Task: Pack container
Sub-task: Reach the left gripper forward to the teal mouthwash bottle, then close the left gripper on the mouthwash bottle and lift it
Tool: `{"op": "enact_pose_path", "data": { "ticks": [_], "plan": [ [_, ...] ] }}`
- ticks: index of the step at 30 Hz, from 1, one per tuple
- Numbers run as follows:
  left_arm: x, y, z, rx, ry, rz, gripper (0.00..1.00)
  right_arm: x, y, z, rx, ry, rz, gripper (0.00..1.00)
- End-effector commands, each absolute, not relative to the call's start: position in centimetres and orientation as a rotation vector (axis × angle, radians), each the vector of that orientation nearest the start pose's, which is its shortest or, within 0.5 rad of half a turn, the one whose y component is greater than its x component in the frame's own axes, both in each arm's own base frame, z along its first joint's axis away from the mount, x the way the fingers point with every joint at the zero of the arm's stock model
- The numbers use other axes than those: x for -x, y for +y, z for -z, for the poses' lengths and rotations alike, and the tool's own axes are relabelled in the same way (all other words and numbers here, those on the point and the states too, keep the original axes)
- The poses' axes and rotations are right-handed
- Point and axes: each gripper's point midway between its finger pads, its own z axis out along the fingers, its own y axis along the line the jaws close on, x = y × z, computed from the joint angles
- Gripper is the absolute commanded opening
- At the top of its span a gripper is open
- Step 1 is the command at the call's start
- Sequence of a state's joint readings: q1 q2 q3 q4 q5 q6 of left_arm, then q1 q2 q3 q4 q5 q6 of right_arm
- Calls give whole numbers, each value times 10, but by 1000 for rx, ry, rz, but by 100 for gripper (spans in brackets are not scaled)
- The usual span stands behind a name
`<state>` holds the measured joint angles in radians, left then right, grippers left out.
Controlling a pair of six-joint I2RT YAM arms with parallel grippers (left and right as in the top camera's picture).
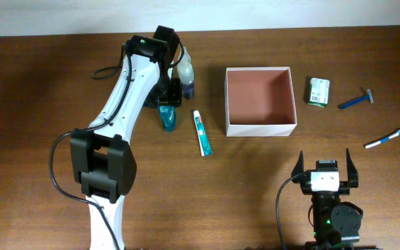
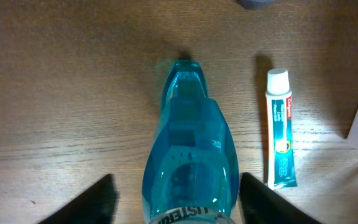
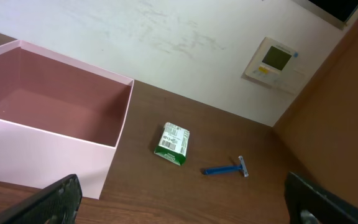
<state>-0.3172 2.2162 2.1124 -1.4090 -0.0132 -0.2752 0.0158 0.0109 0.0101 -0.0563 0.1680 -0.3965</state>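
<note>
The container point(image 1: 260, 128), a square box with white walls and a reddish-brown inside, stands empty at the table's middle right; its wall also shows in the right wrist view point(image 3: 42, 155). My left gripper point(image 1: 167, 98) is open, its fingers point(image 2: 179, 202) on either side of a standing blue mouthwash bottle point(image 2: 190, 149), with gaps on both sides. The bottle point(image 1: 167, 118) stands left of a toothpaste tube point(image 1: 201, 132). My right gripper point(image 1: 323, 167) is open and empty near the front edge, below the container point(image 3: 185, 205).
A white and purple bottle point(image 1: 186, 78) stands by the left wrist. A green-and-white packet point(image 1: 319, 92), a blue razor point(image 1: 356, 101) and a toothbrush point(image 1: 392, 136) lie right of the container. The packet point(image 3: 173, 144) and razor point(image 3: 227, 168) show in the right wrist view. The toothpaste tube point(image 2: 280, 137) lies right of the mouthwash bottle.
</note>
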Motion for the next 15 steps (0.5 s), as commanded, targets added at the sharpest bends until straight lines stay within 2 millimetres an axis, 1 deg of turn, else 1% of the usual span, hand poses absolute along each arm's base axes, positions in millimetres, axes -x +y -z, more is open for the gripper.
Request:
{"op": "enact_pose_path", "data": {
  "ticks": [1,5,10,14,15],
  "plan": [
    [-426,-132,-115,-55,3070,-3,55,-244,-25,-160,203,1637,434,99],
    [-425,-134,-115,-56,3075,20,46,-244,-25,-160,203,1637,434,99],
    [-424,-137,-115,-59,3078,42,31,-244,-25,-160,204,1637,434,99],
    [-424,-137,-115,-59,3078,42,14,-244,-25,-160,203,1637,434,99],
    [-424,-137,-115,-60,3078,46,11,-244,-25,-160,204,1637,434,99]
  ]
}}
